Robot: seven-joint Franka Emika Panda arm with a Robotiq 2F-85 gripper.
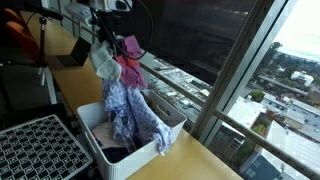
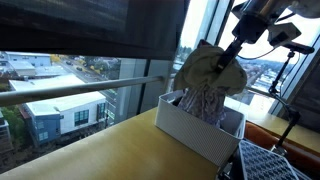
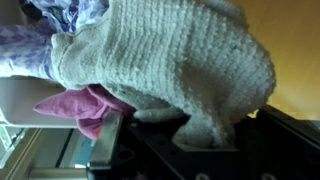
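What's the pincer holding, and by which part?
The pincer is shut on a grey knit cloth, bunched at its upper edge; a pink cloth looks caught alongside. Both hang over the white bin.

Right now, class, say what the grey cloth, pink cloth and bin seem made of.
Grey cloth: chunky knit, likely wool or acrylic; visible loops, matte.
Pink cloth: soft fabric, perhaps fleece; weave too blurred.
Bin: probably textured white plastic; rigid, even walls.

Pale grey arm [image 2: 262, 10] with black wrist and black jaws.
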